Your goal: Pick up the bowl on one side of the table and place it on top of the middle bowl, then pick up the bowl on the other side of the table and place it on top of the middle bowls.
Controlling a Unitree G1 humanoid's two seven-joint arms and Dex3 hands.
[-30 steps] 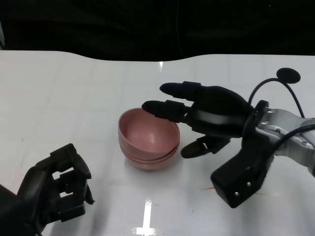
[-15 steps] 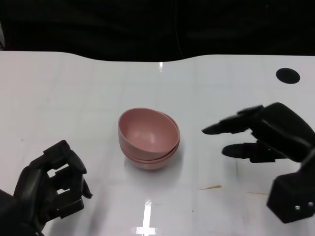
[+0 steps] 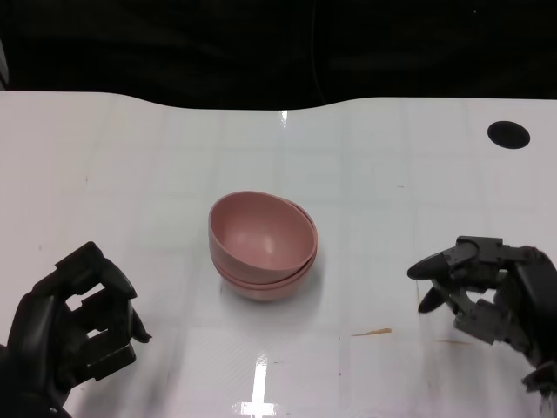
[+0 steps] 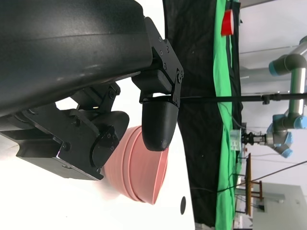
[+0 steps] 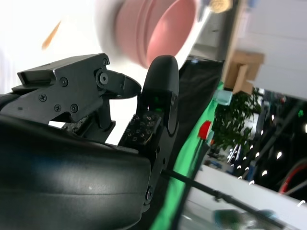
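Both hands sit low at the near edge and hold nothing. From where I stand the right hand point(image 3: 492, 292) is at about four o'clock from the bowls point(image 3: 263, 244), well apart from them, its fingers point(image 3: 435, 264) loosely curled and parted, tips pointing back toward the stack. The left hand point(image 3: 74, 326) is at about eight o'clock, also well clear, its fingers bent inward around empty space; whether they quite meet I cannot tell. The pink bowls are nested together near the middle of the white table point(image 3: 139, 165), and I can make out at least two rims, with a third band lower down that looks like another bowl. The top one sits a little tilted, its rim higher toward the left, so it has not seated flush. No bowl stands alone to either side, which suggests to me that the stacking is done and the hands are parked away so as not to knock the pile. The left wrist view shows the same pink stack just beyond the fingers, layered rims plain. A thin orange sliver point(image 3: 372, 332) lies on the table between the stack and the right hand, and a black disc point(image 3: 508, 133) sits far out at two o'clock. If anything remains, I would say it is only nudging that top bowl level.
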